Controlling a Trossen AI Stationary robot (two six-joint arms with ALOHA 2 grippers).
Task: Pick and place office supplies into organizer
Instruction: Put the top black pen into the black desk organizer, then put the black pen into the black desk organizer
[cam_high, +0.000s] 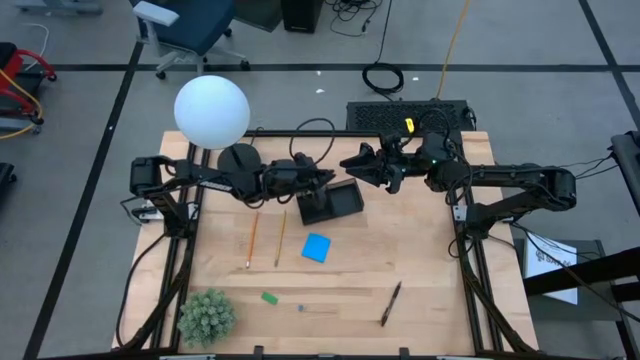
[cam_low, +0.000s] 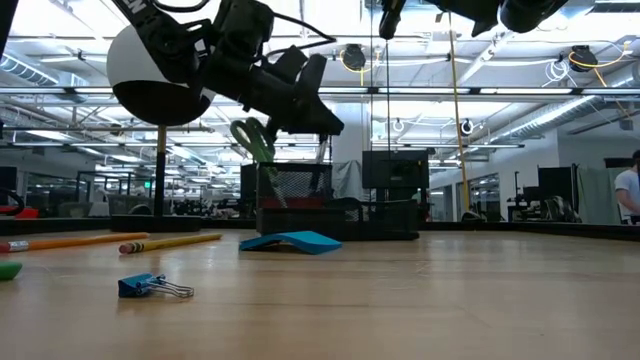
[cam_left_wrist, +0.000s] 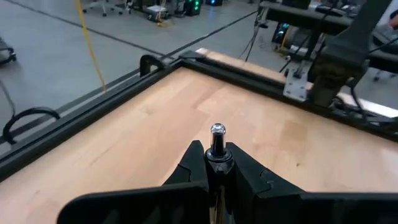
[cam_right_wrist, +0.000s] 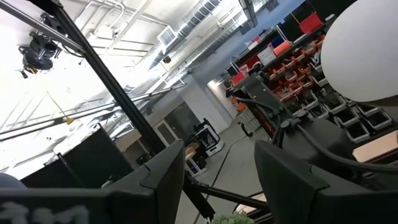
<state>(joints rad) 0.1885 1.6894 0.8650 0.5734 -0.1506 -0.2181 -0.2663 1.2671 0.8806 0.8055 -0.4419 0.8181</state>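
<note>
The black organizer (cam_high: 340, 202) stands at the table's far middle; in the low view its mesh cup (cam_low: 295, 188) holds green-handled scissors (cam_low: 252, 138), handles up and leaning out. My left gripper (cam_high: 322, 183) hovers over the cup, shut on a dark pen (cam_left_wrist: 217, 146) with a shiny end. My right gripper (cam_high: 356, 163) hangs open and higher up, just beyond the organizer, with nothing between its fingers (cam_right_wrist: 161, 180). On the table lie two pencils (cam_high: 266, 238), a blue note pad (cam_high: 316, 247), a green eraser (cam_high: 269, 297), a blue clip (cam_low: 150, 287) and another pen (cam_high: 390, 303). My left gripper pinches the dark pen between its two fingertips (cam_left_wrist: 193, 163), just below the pen's shiny metal end (cam_left_wrist: 217, 130), which sticks out past them. The fingers reach in nearly level from the table's left. They hide the rest of the pen, which is clear of the table.
A white globe lamp (cam_high: 211, 112) on a round black base (cam_high: 238, 158) stands at the far left, close to my left arm. A fuzzy green plant ball (cam_high: 207, 316) sits at the near left corner. Black frame rails (cam_high: 467, 262) run along the table's sides.
</note>
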